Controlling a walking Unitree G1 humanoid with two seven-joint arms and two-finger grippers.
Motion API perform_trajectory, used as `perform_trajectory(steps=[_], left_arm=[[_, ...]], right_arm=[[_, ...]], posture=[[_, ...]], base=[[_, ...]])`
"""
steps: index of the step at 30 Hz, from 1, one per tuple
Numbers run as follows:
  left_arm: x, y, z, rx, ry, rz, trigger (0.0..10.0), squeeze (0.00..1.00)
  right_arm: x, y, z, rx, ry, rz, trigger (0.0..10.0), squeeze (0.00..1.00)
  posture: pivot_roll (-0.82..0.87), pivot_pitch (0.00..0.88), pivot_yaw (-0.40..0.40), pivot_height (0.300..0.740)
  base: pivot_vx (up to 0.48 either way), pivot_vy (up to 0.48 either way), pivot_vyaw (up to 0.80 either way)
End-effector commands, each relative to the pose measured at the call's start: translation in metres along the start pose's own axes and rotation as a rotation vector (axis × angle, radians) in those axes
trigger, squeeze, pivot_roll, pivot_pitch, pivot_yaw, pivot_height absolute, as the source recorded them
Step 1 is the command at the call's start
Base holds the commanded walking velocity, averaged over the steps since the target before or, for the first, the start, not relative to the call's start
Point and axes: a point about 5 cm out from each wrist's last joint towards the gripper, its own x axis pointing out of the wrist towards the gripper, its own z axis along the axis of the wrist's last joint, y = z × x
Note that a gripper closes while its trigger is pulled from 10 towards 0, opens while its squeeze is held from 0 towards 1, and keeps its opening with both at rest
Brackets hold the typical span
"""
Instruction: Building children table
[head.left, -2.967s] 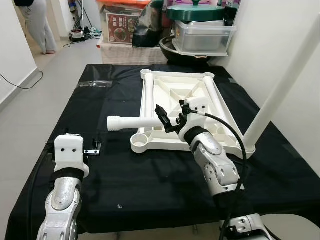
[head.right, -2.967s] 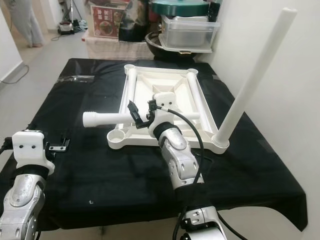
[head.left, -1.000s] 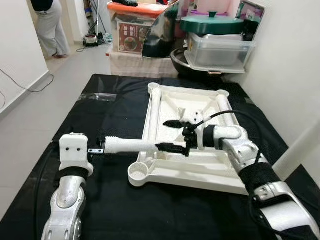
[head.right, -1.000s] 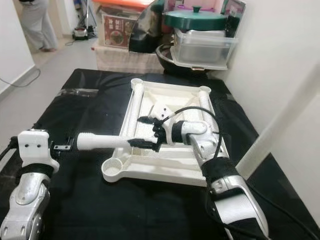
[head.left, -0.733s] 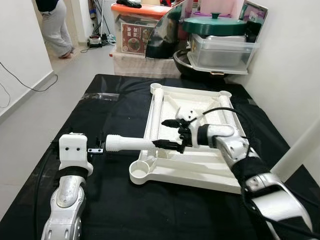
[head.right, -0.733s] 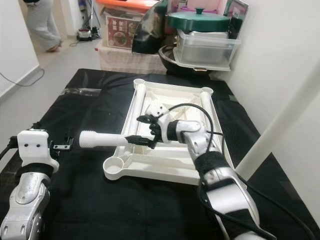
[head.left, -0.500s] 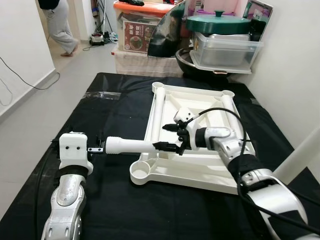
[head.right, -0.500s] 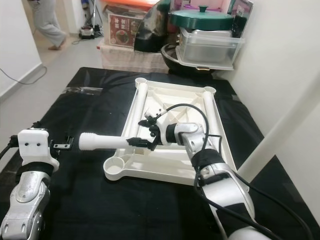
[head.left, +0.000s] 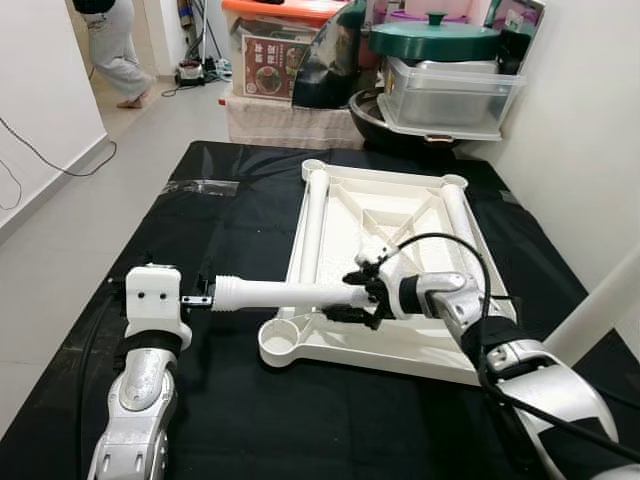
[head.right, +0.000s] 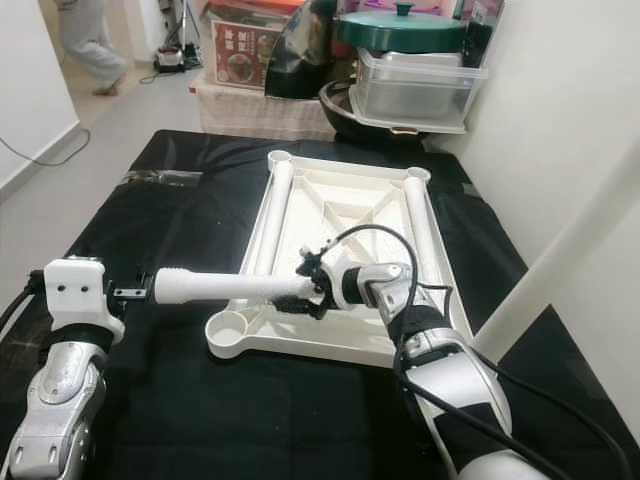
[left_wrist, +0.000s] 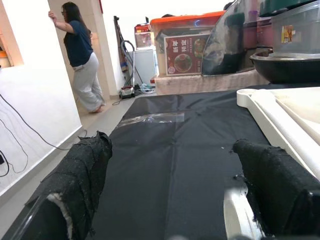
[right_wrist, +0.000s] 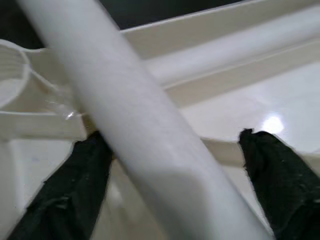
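The white children's table top (head.left: 385, 215) lies upside down on the black-covered table (head.left: 230, 215). One white leg (head.left: 285, 293) lies across its near left rail, threaded end pointing at my left gripper (head.left: 197, 299). That gripper is open just off the end, and its wrist view shows the gripper (left_wrist: 172, 145) with nothing between the fingers. My right gripper (head.left: 357, 297) is open with one finger on each side of the leg. In its wrist view the leg (right_wrist: 135, 125) runs between the fingers (right_wrist: 272, 175), with a gap on one side. A second leg (head.right: 560, 265) stands upright in the near right corner socket.
An empty corner socket (head.left: 281, 343) is at the near left of the top. Plastic boxes and a green lidded pot (head.left: 435, 40) are stacked beyond the table's far edge. A white wall (head.left: 580, 120) runs along the right. A person (head.left: 115, 50) stands on the floor at far left.
My right gripper has turned and come down, and now straddles the leg. The leg has stayed put. The camera has shifted slightly.
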Motion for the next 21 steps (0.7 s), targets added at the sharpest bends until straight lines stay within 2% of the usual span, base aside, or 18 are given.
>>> perform_trajectory(steps=[1, 4, 7, 9, 11, 13, 16, 19, 20, 21], left_arm=[[0.002, -0.002, -0.003, 0.008, 0.014, -0.004, 10.0, 0.00], [0.002, -0.002, -0.003, 0.009, 0.015, -0.005, 10.0, 0.00], [0.002, -0.002, -0.004, 0.012, 0.019, -0.004, 10.0, 0.00], [0.001, -0.002, -0.005, 0.015, 0.023, 0.000, 10.0, 0.00], [0.001, -0.002, -0.005, 0.016, 0.025, 0.001, 10.0, 0.00], [0.000, -0.002, -0.007, 0.012, 0.033, 0.008, 10.0, 0.00], [0.000, -0.001, -0.007, 0.010, 0.036, 0.011, 10.0, 0.00], [0.001, -0.002, -0.007, 0.015, 0.037, -0.013, 10.0, 0.00], [0.002, -0.002, -0.006, 0.017, 0.035, -0.027, 10.0, 0.00], [0.002, -0.002, -0.006, 0.017, 0.035, -0.027, 10.0, 0.00]], right_arm=[[0.002, 0.004, -0.022, -0.014, 0.118, -0.017, 0.0, 0.00], [0.002, 0.005, -0.023, -0.030, 0.126, -0.013, 0.0, 0.00], [0.004, 0.008, -0.018, -0.091, 0.106, 0.032, 0.0, 0.00], [0.004, 0.008, -0.002, -0.150, 0.016, 0.063, 0.0, 0.00], [0.004, 0.008, 0.003, -0.162, -0.012, 0.068, 0.0, 0.00], [-0.001, 0.006, 0.023, -0.178, -0.142, 0.109, 0.0, 0.00], [-0.004, 0.005, 0.032, -0.195, -0.196, 0.123, 0.0, 0.00], [-0.020, -0.003, 0.062, -0.316, -0.318, 0.117, 0.0, 0.00], [-0.024, -0.005, 0.069, -0.354, -0.340, 0.106, 0.0, 0.00], [-0.024, -0.005, 0.069, -0.354, -0.340, 0.106, 0.0, 0.00]], posture=[[0.06, 0.000, -0.092, 0.740], [0.06, 0.000, -0.092, 0.740], [0.06, 0.000, -0.093, 0.740], [0.06, 0.000, -0.093, 0.740], [0.06, 0.000, -0.093, 0.740], [0.06, 0.000, -0.091, 0.740], [0.06, 0.000, -0.091, 0.740], [0.04, 0.000, -0.076, 0.740], [0.04, 0.000, -0.076, 0.740], [0.04, 0.000, -0.076, 0.740]], base=[[0.000, 0.000, 0.00], [0.000, 0.000, 0.00], [0.000, 0.000, 0.00], [0.000, 0.000, 0.00], [0.000, 0.000, 0.00], [0.000, 0.000, 0.00], [0.000, 0.000, 0.00], [0.000, 0.000, 0.00], [0.000, 0.000, 0.00], [0.000, 0.000, 0.00]])
